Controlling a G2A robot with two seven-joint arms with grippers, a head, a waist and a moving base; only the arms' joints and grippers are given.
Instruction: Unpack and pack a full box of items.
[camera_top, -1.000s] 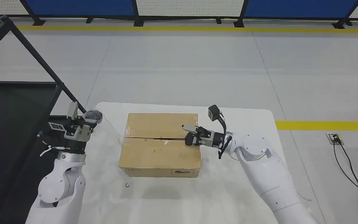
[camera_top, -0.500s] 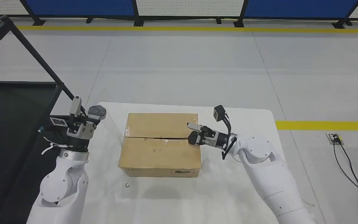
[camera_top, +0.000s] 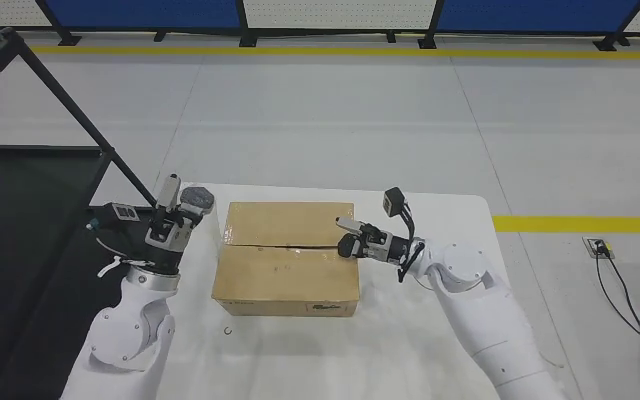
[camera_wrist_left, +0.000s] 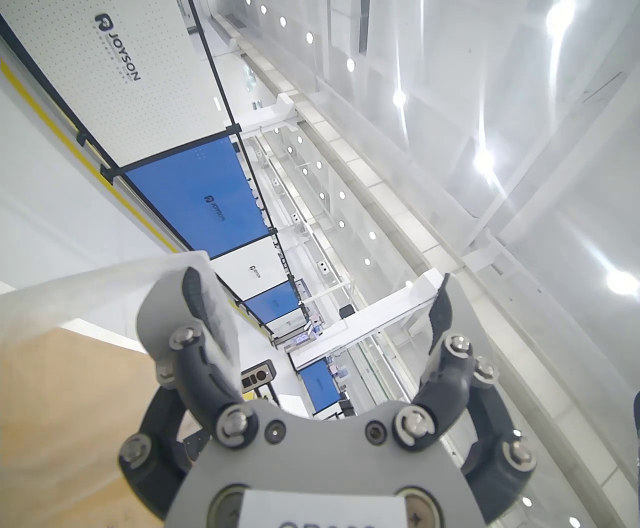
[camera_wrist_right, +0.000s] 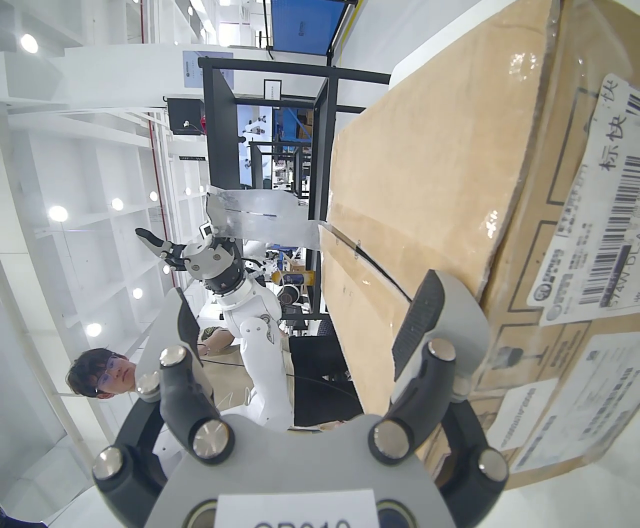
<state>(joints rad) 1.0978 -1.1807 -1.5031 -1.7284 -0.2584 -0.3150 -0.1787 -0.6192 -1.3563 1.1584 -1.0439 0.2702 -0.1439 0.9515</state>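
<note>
Seen from above, a closed cardboard box (camera_top: 285, 265) sits in the middle of the white tabletop (camera_top: 440, 215), its two top flaps meeting in a seam that runs from one arm's side to the other's. The left gripper (camera_top: 190, 205) is held up beside the box's end, just off its far corner. The right gripper (camera_top: 347, 238) lies level at the opposite end of the seam, its fingers spread, one at the seam's end and the other raised in the air above it.

In the left wrist view, the left gripper (camera_wrist_left: 317, 290) points up towards the ceiling with its fingers (camera_wrist_left: 197, 300) wide apart and nothing clamped between them. A strip of clear tape (camera_wrist_left: 100, 295) clings to the outer face of one finger and stretches away to the picture's edge, above the brown top of the box (camera_wrist_left: 65, 400).

In the right wrist view, the right gripper (camera_wrist_right: 300, 305) is open and holds nothing. One finger's pad (camera_wrist_right: 417, 325) is up against the box's top edge at the seam's end, and the other stands free in the air. The box's end face carries several printed labels (camera_wrist_right: 590, 270). Farther off, beyond the box, the left gripper (camera_wrist_right: 175, 225) shows with its fingers spread, and the clear tape runs from it to the far end of the seam, where it is still joined to the cardboard.
</note>
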